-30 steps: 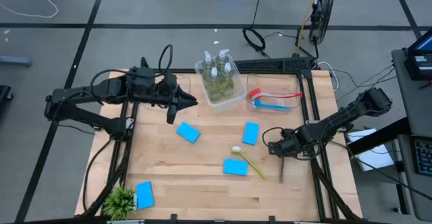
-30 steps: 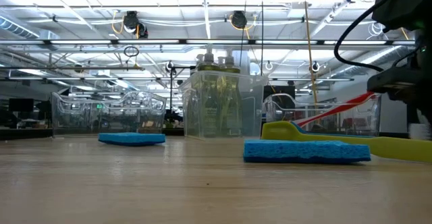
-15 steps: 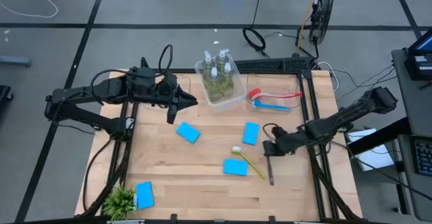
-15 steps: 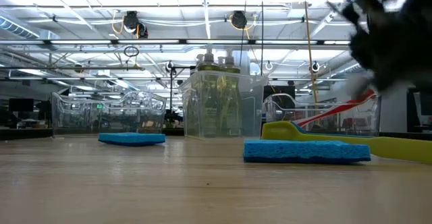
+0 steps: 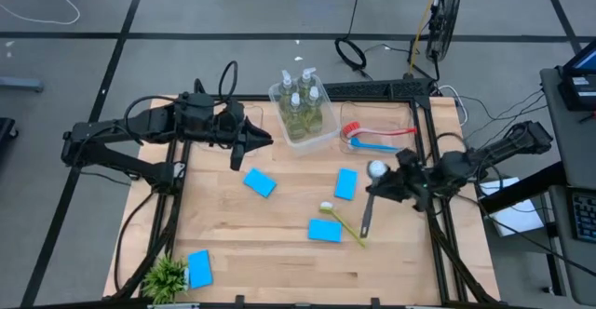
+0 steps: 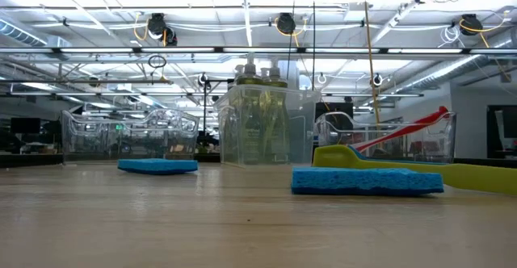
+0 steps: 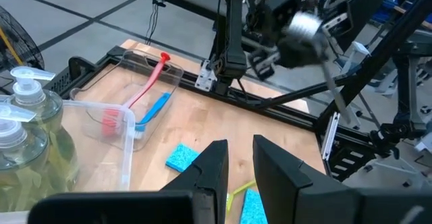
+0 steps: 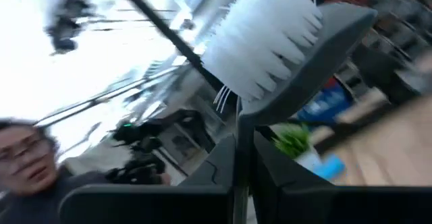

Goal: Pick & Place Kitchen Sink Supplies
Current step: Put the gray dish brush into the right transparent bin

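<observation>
High view: yellow-green brush (image 5: 343, 221) beside blue sponge (image 5: 324, 231).

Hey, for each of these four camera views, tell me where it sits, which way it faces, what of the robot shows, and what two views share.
High view: overhead, looking straight down on the wooden table; both arms, left gripper, right gripper holding a dark-handled white-bristled brush.
Low view: table height, facing level across; no arm shows.
Left wrist view: looks past its own fingers toward the right arm.
Right wrist view: looks past its shut fingers, tilted toward the room.
Shared: high and low views both show the clear plastic bin of soap bottles.
</observation>
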`<state>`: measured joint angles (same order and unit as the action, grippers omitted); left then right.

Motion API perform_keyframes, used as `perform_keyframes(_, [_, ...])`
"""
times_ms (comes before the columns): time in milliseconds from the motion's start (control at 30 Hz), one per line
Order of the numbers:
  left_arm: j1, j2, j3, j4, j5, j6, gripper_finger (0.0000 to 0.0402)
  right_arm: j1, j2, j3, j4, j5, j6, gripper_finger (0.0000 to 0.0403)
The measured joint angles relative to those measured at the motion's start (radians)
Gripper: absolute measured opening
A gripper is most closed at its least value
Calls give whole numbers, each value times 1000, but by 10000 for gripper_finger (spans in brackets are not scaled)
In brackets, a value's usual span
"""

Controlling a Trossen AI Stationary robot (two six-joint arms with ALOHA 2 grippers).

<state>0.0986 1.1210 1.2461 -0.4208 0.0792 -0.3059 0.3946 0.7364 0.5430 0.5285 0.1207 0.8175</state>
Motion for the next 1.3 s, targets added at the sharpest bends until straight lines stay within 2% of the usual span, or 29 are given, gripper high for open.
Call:
perform_keyframes(100, [-3, 0, 0, 0, 0, -10, 72, 0, -2, 0, 88, -43, -92, 10])
perform_keyframes(233, [-16, 0, 0, 8, 0, -9, 72, 0, -1, 0, 82, -41, -110, 9])
perform_keyframes(467, [-23, 0, 0, 12, -1, -10, 72, -10, -34, 0, -84, 196, -77, 9])
perform_keyframes(567, [-23, 0, 0, 12, -1, -10, 72, -29, -77, 5, -217, 268, -75, 9])
perform_keyframes(667, [-23, 0, 0, 13, -1, -20, 72, -57, -121, 51, -443, 339, -79, 9])
perform_keyframes(833, [-23, 0, 0, 14, -2, -37, 72, -129, -145, 221, -857, 429, -111, 9])
perform_keyframes(1000, [-22, 0, 0, 16, -3, -44, 72, -234, -120, 417, -1151, 438, -242, 9])
perform_keyframes(1167, [-22, 0, 0, 27, -16, -36, 72, -353, -68, 535, -1304, 439, -457, 9])
perform_keyframes(1300, [-22, 0, 0, 27, -55, -33, 72, -452, -16, 563, -1329, 439, -655, 9])
